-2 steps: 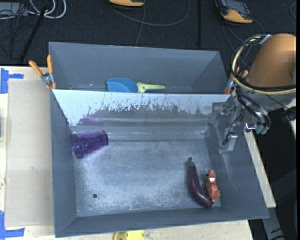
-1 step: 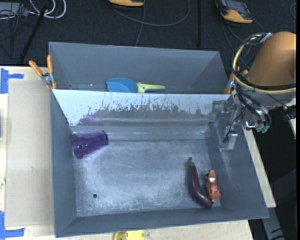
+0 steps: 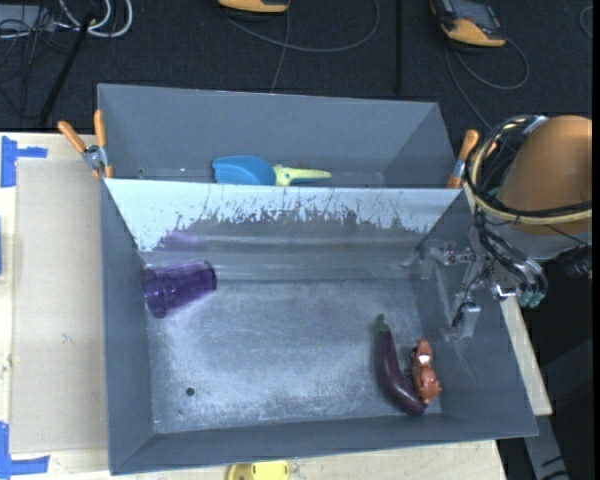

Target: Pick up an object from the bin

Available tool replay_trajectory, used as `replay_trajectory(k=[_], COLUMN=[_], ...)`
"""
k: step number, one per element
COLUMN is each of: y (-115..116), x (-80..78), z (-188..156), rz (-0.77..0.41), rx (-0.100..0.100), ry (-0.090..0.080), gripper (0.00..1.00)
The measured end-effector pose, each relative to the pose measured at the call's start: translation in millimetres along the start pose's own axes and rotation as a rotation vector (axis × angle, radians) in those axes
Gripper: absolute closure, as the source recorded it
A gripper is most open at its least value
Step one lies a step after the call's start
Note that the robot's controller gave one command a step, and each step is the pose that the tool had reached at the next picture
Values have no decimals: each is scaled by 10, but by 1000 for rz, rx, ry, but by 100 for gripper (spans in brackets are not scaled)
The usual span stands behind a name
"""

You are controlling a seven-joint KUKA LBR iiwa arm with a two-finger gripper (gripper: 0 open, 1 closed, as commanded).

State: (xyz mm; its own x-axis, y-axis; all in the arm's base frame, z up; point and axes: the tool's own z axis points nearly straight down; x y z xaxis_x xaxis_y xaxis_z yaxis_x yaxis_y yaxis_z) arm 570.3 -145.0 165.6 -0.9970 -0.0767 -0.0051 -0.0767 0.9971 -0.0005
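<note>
My hand (image 3: 462,298) hangs by the bin's (image 3: 280,368) three o'clock wall, with a purple aubergine (image 3: 392,373) at its seven o'clock. Apart or together, I cannot tell.

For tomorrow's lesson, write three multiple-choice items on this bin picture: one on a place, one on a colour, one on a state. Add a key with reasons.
1. Where in the bin is the purple aubergine?
A. far left corner
B. near right corner
C. centre

2. What colour is the bowl of the scoop?
A. blue
B. red
C. green

3. How does the purple cup rest?
A. upright
B. upside down
C. on its side

Key: 1 B, it lies at the view's lower right, beside a small orange toy. 2 A, the bowl is blue, the handle yellow. 3 C, its wall lies along the floor.
</note>
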Motion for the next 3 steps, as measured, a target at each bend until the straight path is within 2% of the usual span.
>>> replay_trajectory(k=[1,2,3], y=[-121,-115,48], x=[-275,-347,-312], z=[684,833,176], rz=[-68,-63,-110], rx=[2,-1,-2], ry=[-2,3,9], gripper=[0,0,0])
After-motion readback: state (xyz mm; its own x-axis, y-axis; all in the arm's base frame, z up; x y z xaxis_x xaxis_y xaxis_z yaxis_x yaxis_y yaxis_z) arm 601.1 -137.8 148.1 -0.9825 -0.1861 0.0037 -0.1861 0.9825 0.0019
